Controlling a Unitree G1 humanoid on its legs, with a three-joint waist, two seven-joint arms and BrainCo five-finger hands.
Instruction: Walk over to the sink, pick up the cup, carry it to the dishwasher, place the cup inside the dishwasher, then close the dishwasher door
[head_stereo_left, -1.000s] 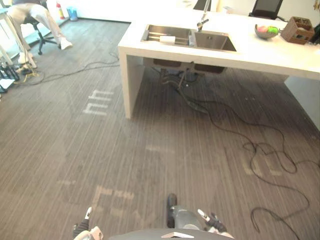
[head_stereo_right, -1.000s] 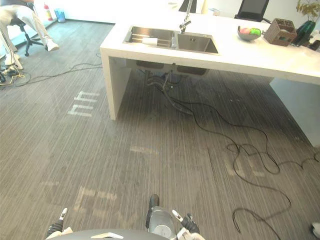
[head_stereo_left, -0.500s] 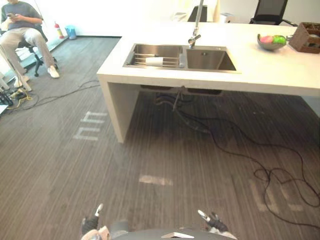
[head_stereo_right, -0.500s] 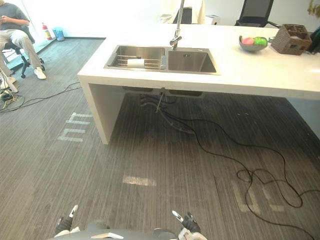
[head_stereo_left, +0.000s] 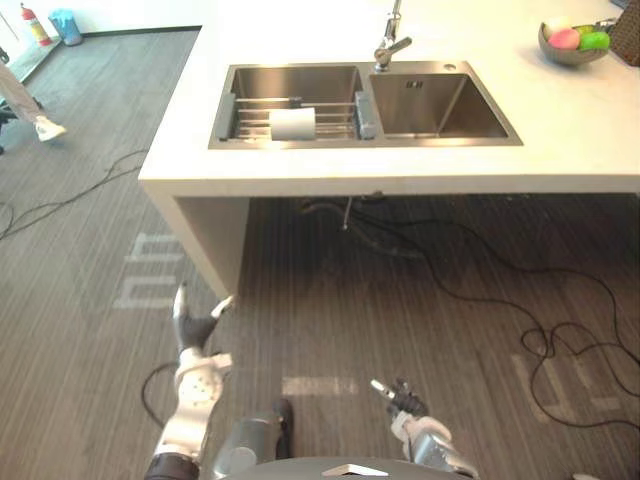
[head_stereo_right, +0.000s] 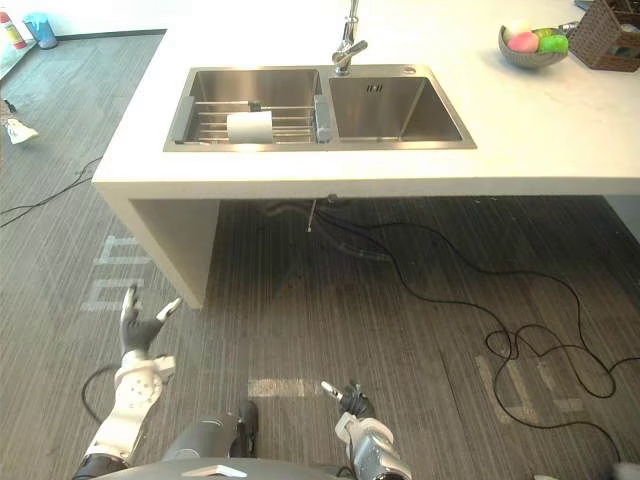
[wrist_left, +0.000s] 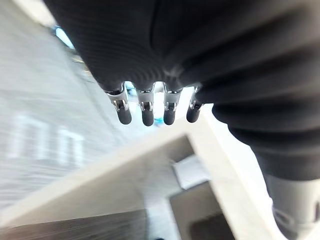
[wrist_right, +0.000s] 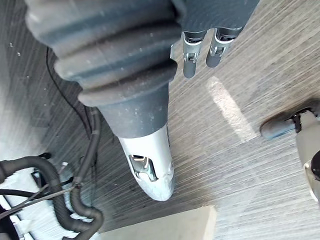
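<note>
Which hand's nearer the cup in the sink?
Left. The left hand is held up in front of the counter, left of the cup; the right hand is lower, farther back, to its right.

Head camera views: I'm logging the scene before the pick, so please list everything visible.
White counter: one, ahead.
Steel double-basin sink: one, set in the counter.
Steel wire rack: one, across the left basin.
White cup: one, on the rack.
Steel faucet: one, behind the basins' divider.
Grey bowl: one, counter right, holding pink and green fruit.
Brown wicker basket: one, beside the bowl.
Black cables: several, on the grey floor under and right of the counter.
Red extinguisher, blue bin: one each, far left.
Person's white shoe: one, left edge.
Left hand: open, low left.
Right hand: open, low centre.
</note>
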